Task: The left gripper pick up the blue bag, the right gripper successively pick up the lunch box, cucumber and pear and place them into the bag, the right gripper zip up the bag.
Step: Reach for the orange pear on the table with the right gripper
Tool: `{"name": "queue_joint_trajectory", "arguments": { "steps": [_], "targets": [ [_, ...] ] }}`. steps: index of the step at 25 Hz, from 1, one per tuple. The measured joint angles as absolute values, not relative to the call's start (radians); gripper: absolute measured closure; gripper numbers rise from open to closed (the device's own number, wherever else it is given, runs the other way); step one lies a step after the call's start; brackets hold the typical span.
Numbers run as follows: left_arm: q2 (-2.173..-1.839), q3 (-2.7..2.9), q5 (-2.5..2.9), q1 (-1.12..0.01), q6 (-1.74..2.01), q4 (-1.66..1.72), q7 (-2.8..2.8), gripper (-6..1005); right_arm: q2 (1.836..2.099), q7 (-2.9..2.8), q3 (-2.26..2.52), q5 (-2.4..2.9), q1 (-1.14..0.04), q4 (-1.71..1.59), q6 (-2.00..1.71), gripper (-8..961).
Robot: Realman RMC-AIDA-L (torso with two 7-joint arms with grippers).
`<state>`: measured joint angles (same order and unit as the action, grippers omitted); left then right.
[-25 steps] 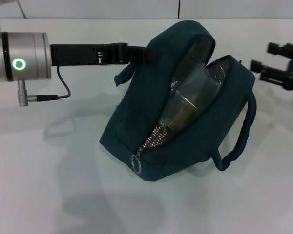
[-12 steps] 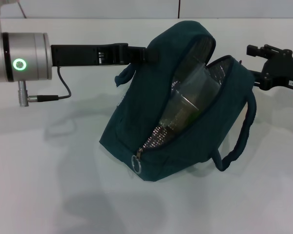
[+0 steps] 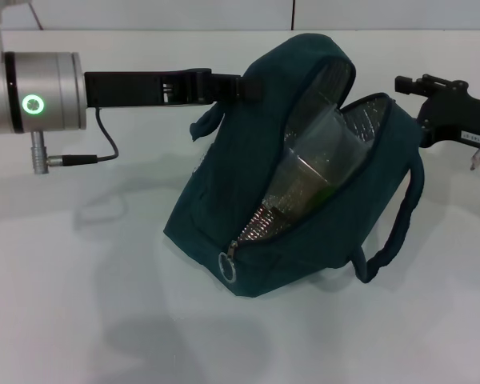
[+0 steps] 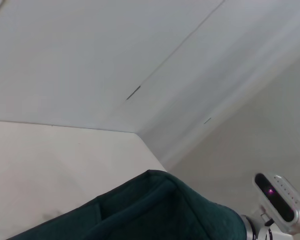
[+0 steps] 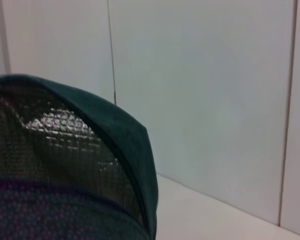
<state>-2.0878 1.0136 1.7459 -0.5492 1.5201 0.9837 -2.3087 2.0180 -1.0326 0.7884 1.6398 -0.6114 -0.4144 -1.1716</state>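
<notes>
The blue bag (image 3: pixel 304 240) stands tilted on the white table, its top zipper open and its silvery lining showing. My left gripper (image 3: pixel 242 86) is shut on the bag's upper left edge and holds it up. The clear lunch box (image 3: pixel 324 148) leans inside the opening. A dark green shape (image 3: pixel 308 192), the cucumber as far as I can tell, lies beneath it. The pear is hidden. My right gripper (image 3: pixel 412 100) hovers just right of the bag's open top. The zipper's ring pull (image 3: pixel 228 266) hangs at the low front end. The right wrist view shows the bag's rim (image 5: pixel 122 132) and lining (image 5: pixel 55 135) up close.
One loop handle (image 3: pixel 400 228) hangs down the bag's right side and another (image 3: pixel 204 124) hangs near my left gripper. A cable (image 3: pixel 104 148) loops under the left wrist. White table (image 3: pixel 80 304) surrounds the bag. The left wrist view shows the bag's fabric (image 4: pixel 155 210) and the wall.
My right gripper has moved left toward the bag's open top and turned. The bag's right flap has shifted slightly. The left arm has stayed still.
</notes>
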Motion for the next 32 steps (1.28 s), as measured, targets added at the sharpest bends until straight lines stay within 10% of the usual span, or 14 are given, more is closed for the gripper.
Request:
{"name": "queue_joint_trajectory", "arguments": {
  "steps": [6,9,32],
  "targets": [
    [-2.088,1.014,1.746,-0.549,1.52,0.985,-2.309,932,2.023,-1.017,0.792,1.634,-0.613,-0.414,-1.162,276],
    [-2.088,1.014,1.745,-0.549,1.52,0.985,-2.309,931,2.023,-1.016,0.792,1.632,-0.613,-0.414,-1.166,499],
    [-2.088,1.014,1.744,-0.545,1.52,0.984,-2.309,930,2.022,-0.998,0.787,1.63,-0.615,-0.423,-1.185,926]
  ]
}}
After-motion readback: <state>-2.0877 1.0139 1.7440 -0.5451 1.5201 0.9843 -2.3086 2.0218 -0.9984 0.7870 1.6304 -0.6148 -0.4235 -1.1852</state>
